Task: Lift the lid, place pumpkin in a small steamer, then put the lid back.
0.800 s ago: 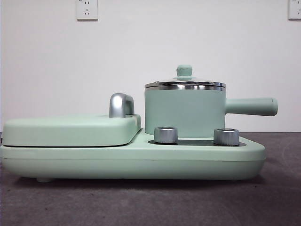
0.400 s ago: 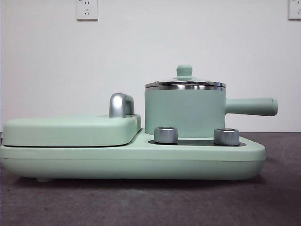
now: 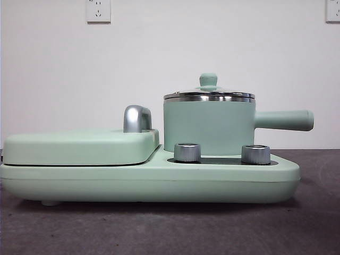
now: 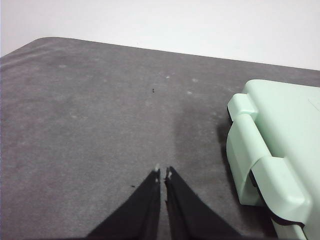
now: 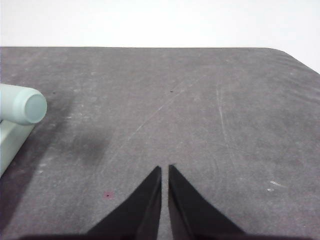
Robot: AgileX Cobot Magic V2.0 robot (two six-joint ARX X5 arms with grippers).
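The left gripper (image 4: 162,172) is hanging over bare grey tabletop (image 4: 90,115) with its two black jaws pressed nearly tip to tip, only a hairline slit between them, and nothing is sitting in them; just beside it the hinged end of the mint-green cooker base (image 4: 270,150) is showing, cut off by the picture's edge. The right gripper (image 5: 165,169) is likewise hovering over empty tabletop (image 5: 200,100), its jaws closed to a thin slit and gripping nothing, while the round end of the small steamer's long side handle (image 5: 25,105) is poking into that view, the pot itself lying out of frame. In the front view neither arm is appearing. The small steamer (image 3: 208,126) is standing upright on the cooker base (image 3: 149,180), behind two steel knobs (image 3: 187,152), with the lid (image 3: 209,95) sitting flat on its rim, mint knob on top. The flat griddle cover (image 3: 79,146) is lying closed beside it. The pumpkin is showing in none of the views
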